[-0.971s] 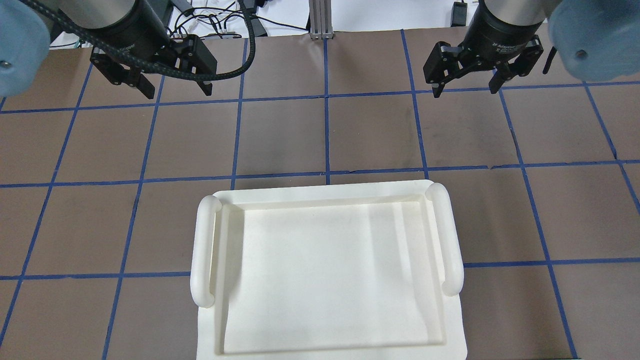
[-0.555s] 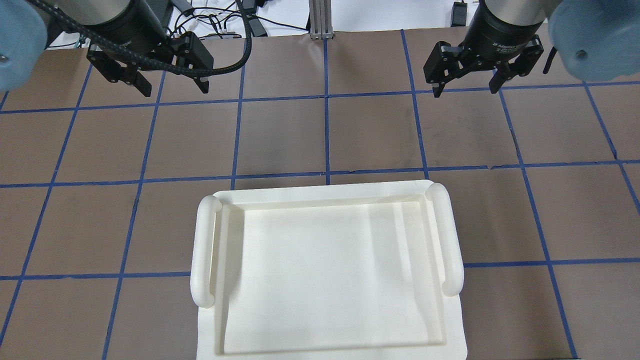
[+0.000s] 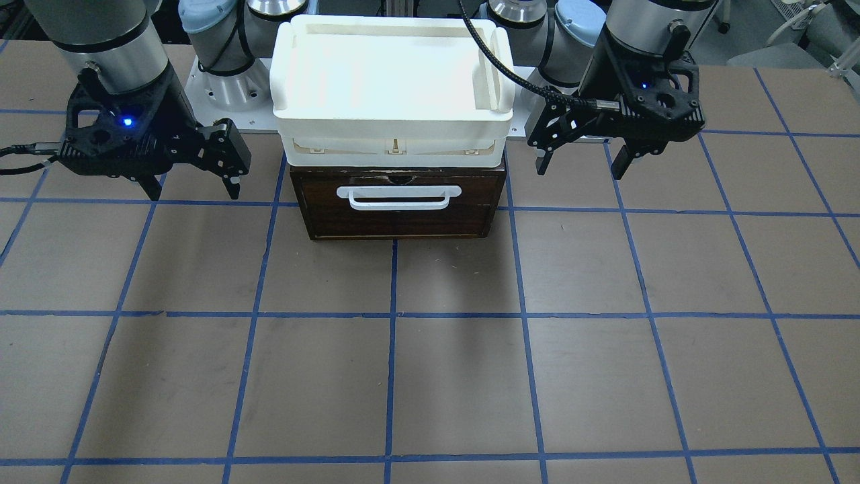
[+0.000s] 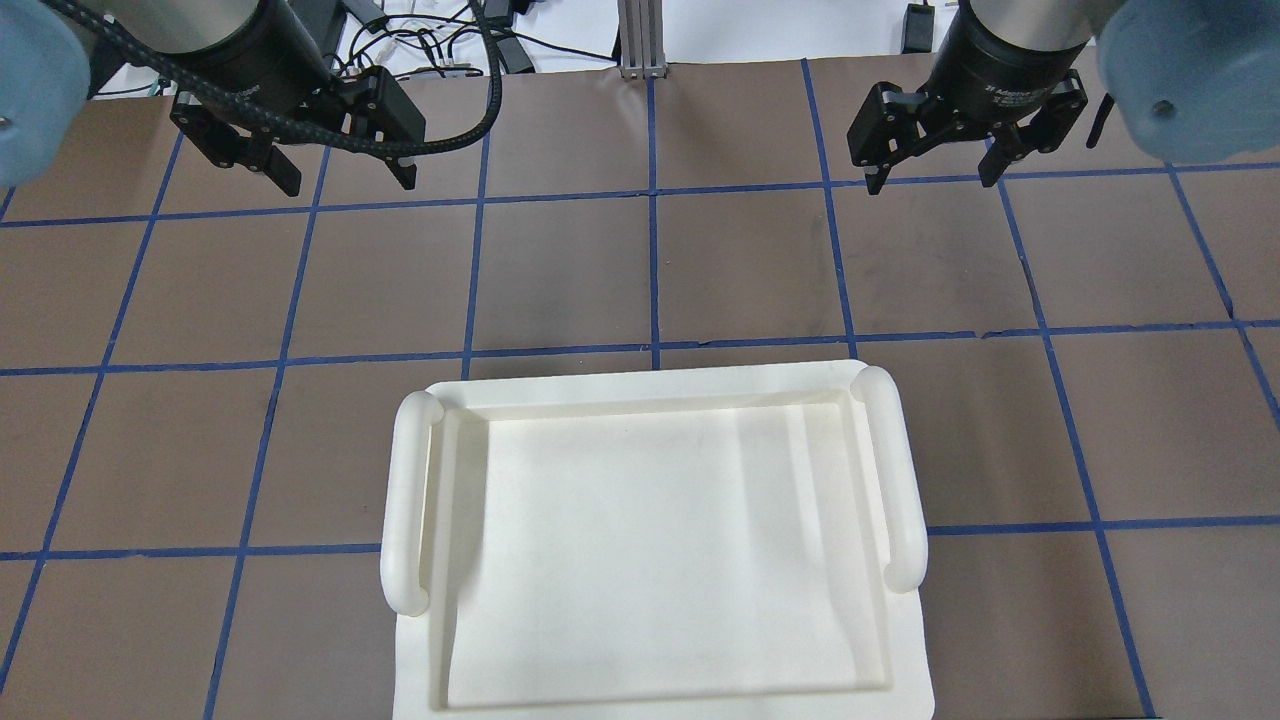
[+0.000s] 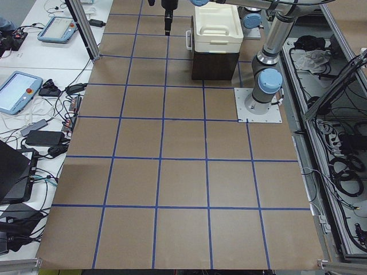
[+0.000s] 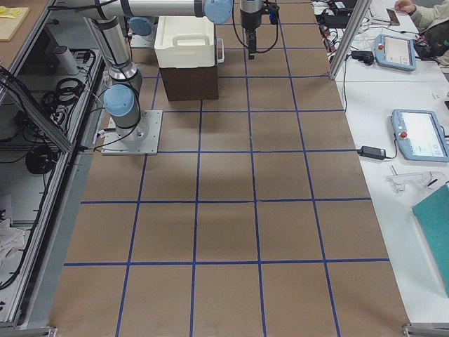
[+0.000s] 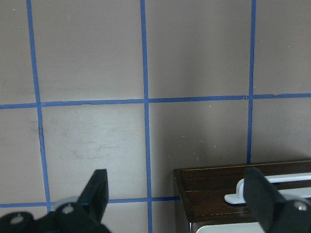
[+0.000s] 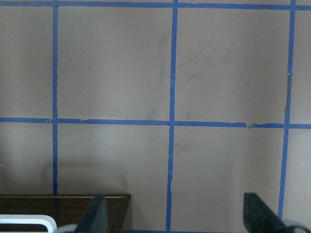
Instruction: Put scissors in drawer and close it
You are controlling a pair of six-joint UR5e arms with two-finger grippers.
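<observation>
A white bin [image 5: 217, 24] sits on the dark brown drawer cabinet [image 5: 213, 66] at the far end of the table [image 5: 183, 177]. The near arm's base [image 5: 261, 91] stands on a white plate just beside it.

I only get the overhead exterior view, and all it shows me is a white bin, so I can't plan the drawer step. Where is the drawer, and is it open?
Observer: The drawer sits directly under the white bin, with its dark front facing away from the robot. It looks shut.
Operator: Is there anything to pull it by?
Observer: Yes, a white bar handle runs across the front.
Operator: And the scissors?
Observer: No view shows them. The left tool and right tool are both open and hold nothing.
</observation>
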